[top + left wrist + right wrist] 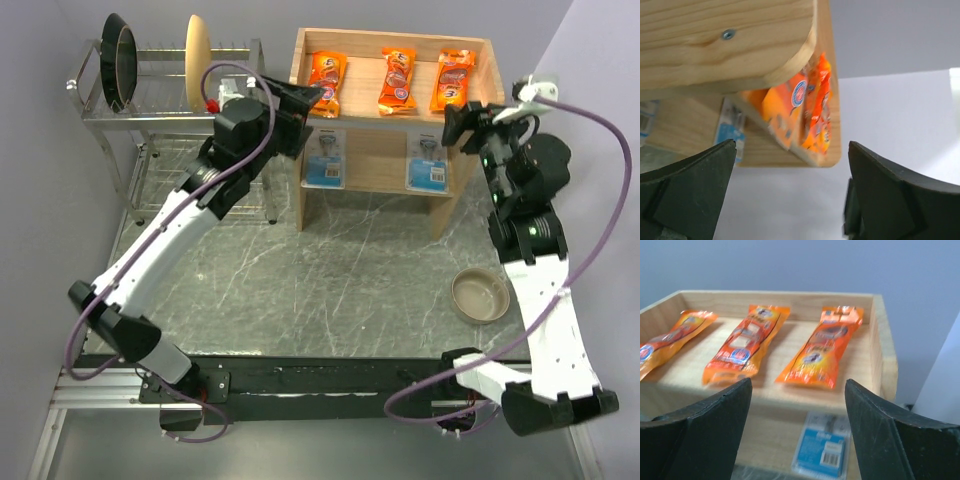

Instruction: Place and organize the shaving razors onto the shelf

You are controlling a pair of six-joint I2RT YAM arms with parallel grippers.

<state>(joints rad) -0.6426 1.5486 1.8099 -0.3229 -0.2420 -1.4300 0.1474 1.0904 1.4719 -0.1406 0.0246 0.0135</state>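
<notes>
Three orange packets (398, 80) lie side by side on the shelf's (375, 160) top tier, two blue cards (325, 160) on its lower tier, the left jaws wide and empty at its left end, the right jaws likewise by its right end, above the marbled surface (330, 280).

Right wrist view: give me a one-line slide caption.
Open right pincer faces three flat orange plastic razor packets on the light wooden shelf, a blue-and-white blister card on the tier below.
</notes>
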